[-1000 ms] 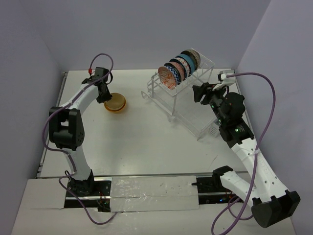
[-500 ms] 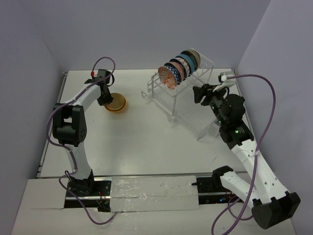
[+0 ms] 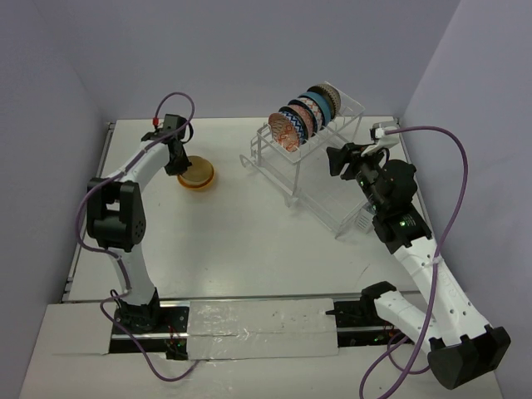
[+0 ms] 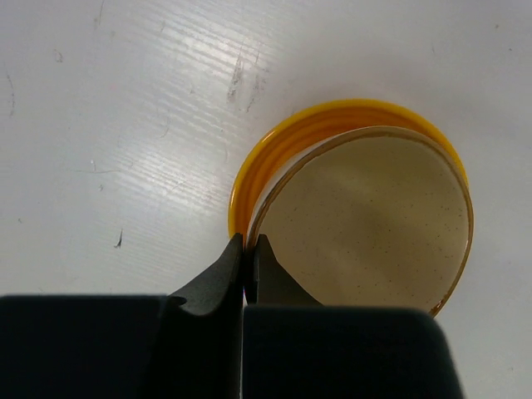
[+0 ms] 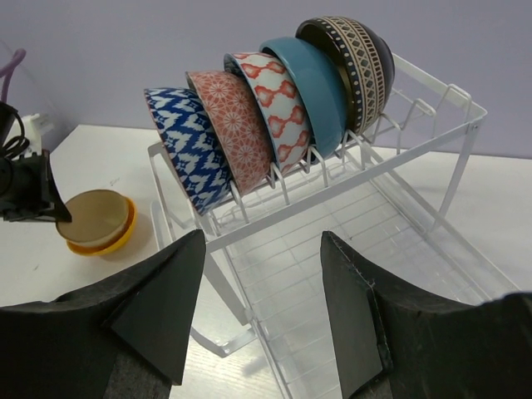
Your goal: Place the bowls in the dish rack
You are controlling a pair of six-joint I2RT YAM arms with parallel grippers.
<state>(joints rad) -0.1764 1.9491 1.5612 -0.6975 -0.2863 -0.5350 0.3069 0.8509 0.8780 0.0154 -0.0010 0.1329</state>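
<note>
A tan bowl (image 4: 366, 220) sits nested in an orange-yellow bowl (image 4: 278, 145) on the table's far left (image 3: 197, 174). My left gripper (image 4: 248, 248) is shut on the tan bowl's near rim, one finger inside and one outside; it shows in the top view (image 3: 178, 156). The white wire dish rack (image 3: 320, 179) stands at the back right, with several bowls (image 3: 304, 116) on edge in its top slots: blue-zigzag (image 5: 189, 148), reddish-pink (image 5: 237, 126), red-and-white, blue (image 5: 312, 83) and a dark patterned one. My right gripper (image 5: 262, 241) is open and empty, just in front of the rack (image 5: 349, 241).
The rack's clear lower tray (image 5: 332, 266) holds nothing that I can see. A small cutlery basket (image 3: 363, 221) hangs on the rack's near right corner. Purple walls close in the table at the back and sides.
The left arm's elbow has shifted slightly while its gripper stays at the tan bowl's rim. The bowls and the right arm have hardly moved.
</note>
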